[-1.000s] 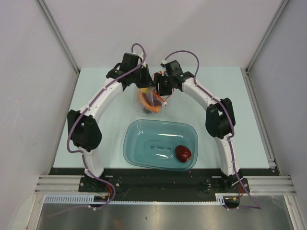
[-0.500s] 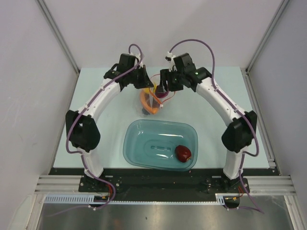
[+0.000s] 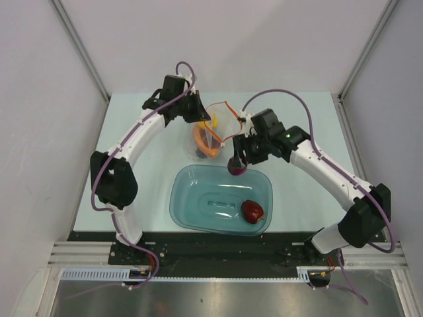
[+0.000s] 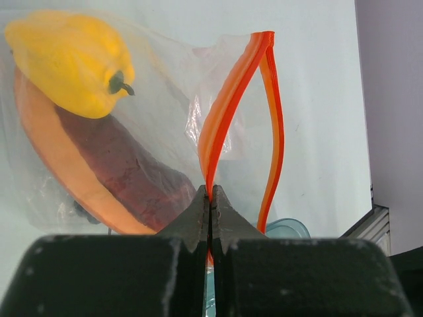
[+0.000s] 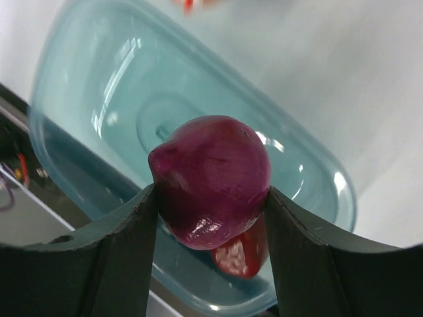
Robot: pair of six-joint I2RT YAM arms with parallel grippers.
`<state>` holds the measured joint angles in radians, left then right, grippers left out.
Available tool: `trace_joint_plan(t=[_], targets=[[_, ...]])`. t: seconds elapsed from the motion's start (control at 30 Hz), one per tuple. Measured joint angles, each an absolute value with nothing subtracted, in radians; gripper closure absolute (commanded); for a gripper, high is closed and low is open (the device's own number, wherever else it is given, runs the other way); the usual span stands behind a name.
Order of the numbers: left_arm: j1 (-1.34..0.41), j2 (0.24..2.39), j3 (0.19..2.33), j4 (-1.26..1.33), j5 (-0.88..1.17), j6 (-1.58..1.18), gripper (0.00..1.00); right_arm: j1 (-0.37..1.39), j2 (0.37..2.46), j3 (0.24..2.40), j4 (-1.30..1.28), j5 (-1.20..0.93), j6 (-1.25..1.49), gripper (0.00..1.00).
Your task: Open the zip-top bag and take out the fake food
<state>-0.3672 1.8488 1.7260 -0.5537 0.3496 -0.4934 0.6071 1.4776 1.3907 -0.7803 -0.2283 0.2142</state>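
Zip-top bag (image 3: 213,132): stands on the pale tabletop (image 3: 132,165) beyond the teal tub (image 3: 192,198), between the two arms, its mouth gaping
Zip strip (image 4: 228,112): orange-red, its two sides bowed apart above the pinch point, meeting again at the top in the left wrist view
Left gripper (image 4: 210,201): fingers pressed fully together on the near end of the zip strip, holding that side of the bag up
Inside the bag: yellow bell pepper (image 4: 69,63) lies on top of the long orange-and-maroon slice (image 4: 112,165); something dark shows under the slice, too hidden to name
Right gripper (image 5: 211,218): fingers set fairly wide, clamped on either side of the pink-purple onion (image 5: 211,178)
Onion's place: out of the bag, held in the air over the far part of the tub, near its rim in the top view (image 3: 236,167)
Dark red apple (image 3: 252,211): rests on the tub floor towards the near right corner; in the right wrist view it shows just below the onion (image 5: 241,254)
Tub: sits on the tabletop in front of the arm bases, just beside the bag, holding only the apple
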Motion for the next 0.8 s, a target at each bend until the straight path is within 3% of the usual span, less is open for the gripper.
trace_joint_plan(t=[0.23, 0.37, 0.8], targets=[[-0.361, 1.849, 1.726, -0.546, 0.358, -0.494, 1.0, 0.708, 1.472, 1.247, -0.804, -0.231, 0.205, 0.74], [-0.361, 1.849, 1.724, -0.545, 0.367, -0.493, 1.0, 0.716, 1.515, 1.222, -0.795, -0.242, 0.204, 0.62], [-0.357, 1.845, 1.713, -0.54, 0.371, -0.493, 1.0, 0.734, 1.675, 1.205, -0.738, -0.231, 0.178, 0.47]])
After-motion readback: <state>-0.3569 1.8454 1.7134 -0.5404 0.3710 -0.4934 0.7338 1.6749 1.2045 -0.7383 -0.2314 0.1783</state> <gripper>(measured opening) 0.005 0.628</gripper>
